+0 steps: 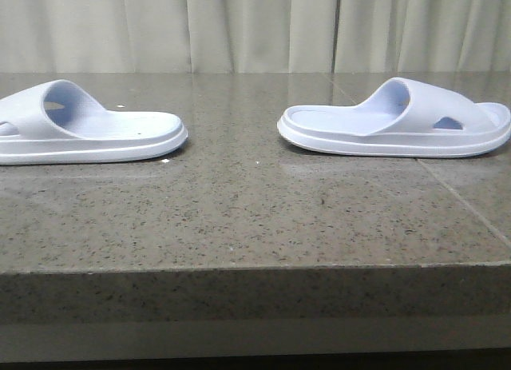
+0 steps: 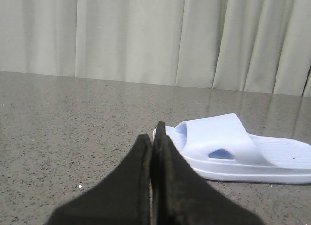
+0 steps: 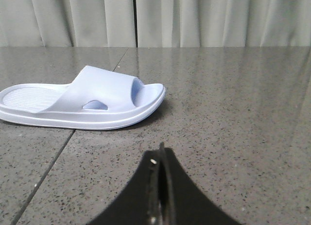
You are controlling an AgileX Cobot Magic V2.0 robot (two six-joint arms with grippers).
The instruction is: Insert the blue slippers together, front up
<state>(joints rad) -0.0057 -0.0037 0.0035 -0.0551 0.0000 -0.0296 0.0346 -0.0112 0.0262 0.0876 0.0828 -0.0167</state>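
Two pale lavender-blue slippers lie flat on the speckled stone table, apart, heels towards each other. One slipper (image 1: 88,126) lies at the left and also shows in the left wrist view (image 2: 233,147). The other slipper (image 1: 399,124) lies at the right and also shows in the right wrist view (image 3: 85,103). No arm or gripper shows in the front view. My left gripper (image 2: 153,133) is shut and empty, low over the table just short of its slipper's toe end. My right gripper (image 3: 161,154) is shut and empty, some way short of its slipper.
The stone table (image 1: 255,218) has a front edge near the camera and a tile seam (image 1: 463,202) on the right. Pale curtains (image 1: 255,26) hang behind the table.
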